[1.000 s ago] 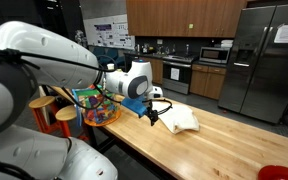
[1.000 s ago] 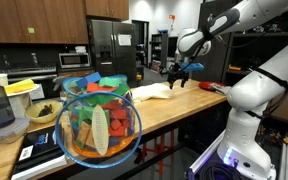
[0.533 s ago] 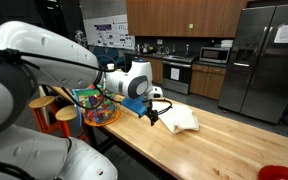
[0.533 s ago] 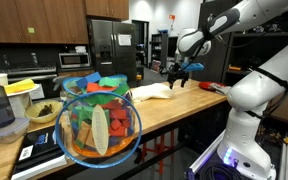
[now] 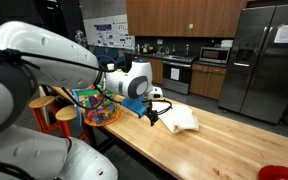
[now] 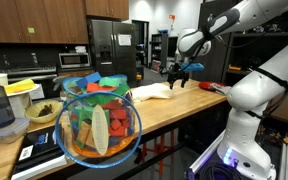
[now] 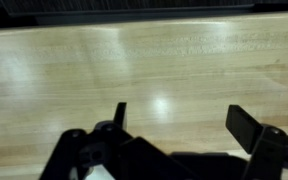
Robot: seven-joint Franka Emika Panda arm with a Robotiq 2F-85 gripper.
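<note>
Cream cloth (image 5: pixel 180 120), rumpled, lying on wooden counter (image 5: pixel 229 152).

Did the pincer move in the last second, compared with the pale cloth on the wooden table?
No. In an exterior view the pincer is at the same spot beside the pale cloth as before.

Nothing looks different from a moment ago. The pincer (image 5: pixel 152 117) is in the same spot above the surface (image 5: pixel 224 146), right by the pale cloth (image 5: pixel 181 120). Its two fingers are as wide apart as before, and the cloth has not moved.
</note>
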